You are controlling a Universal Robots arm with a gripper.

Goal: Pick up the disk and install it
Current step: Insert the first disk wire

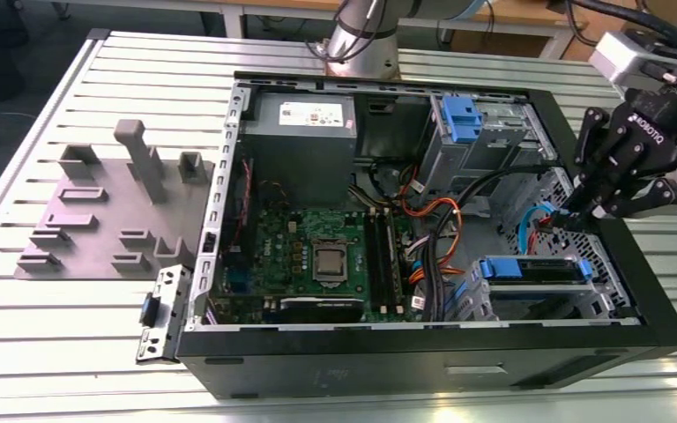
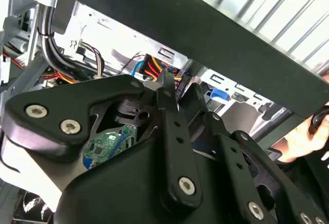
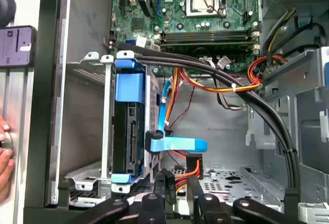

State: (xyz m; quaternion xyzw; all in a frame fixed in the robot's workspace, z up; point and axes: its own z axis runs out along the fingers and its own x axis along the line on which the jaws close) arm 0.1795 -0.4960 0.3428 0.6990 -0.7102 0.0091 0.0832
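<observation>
Disk [image 1: 532,269] seated on edge in drive cage [image 3: 85,70], corner of open PC case [image 1: 433,361] on bench [image 1: 33,352]. Gripper [image 1: 576,214] inside case, near one end of disk. Disk long axis parallel to nearest case wall. Jaws drawn close, orange-wire plug [image 3: 182,180] in gap; cannot tell whether gripped.

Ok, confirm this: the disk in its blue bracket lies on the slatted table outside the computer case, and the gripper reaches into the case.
No: the disk in its blue bracket sits in the metal cage inside the computer case, as the first wrist view shows. The gripper does reach into the case.
</observation>
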